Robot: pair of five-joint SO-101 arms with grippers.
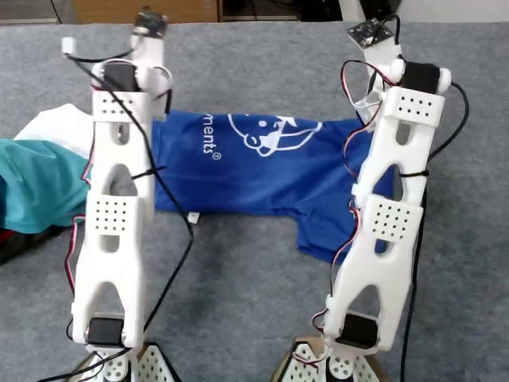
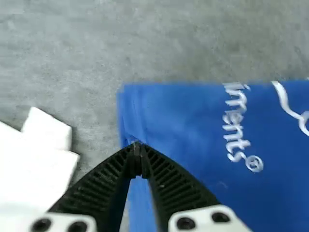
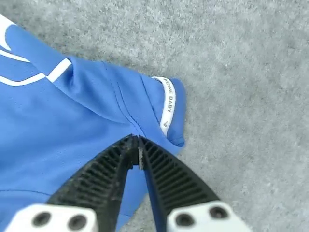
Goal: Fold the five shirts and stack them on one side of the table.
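A blue shirt (image 1: 254, 171) with white print lies spread flat across the middle of the grey table (image 1: 262, 64). My left gripper (image 2: 136, 149) is shut, its fingertips hovering above the shirt's plain side edge (image 2: 126, 121) near a corner. At the opposite end of the shirt, my right gripper (image 3: 135, 141) is shut above the fabric just beside the collar with its white label band (image 3: 168, 106). In the high view both white arms stretch over the shirt's two ends, and one sleeve (image 1: 322, 235) sticks out toward the near side.
A white shirt (image 1: 60, 127) and a teal shirt (image 1: 36, 187) lie piled at the table's left edge, with a dark red item (image 1: 16, 239) below them. The white shirt (image 2: 36, 159) lies close beside the left gripper. Bare grey table (image 1: 238, 294) lies nearer the arm bases.
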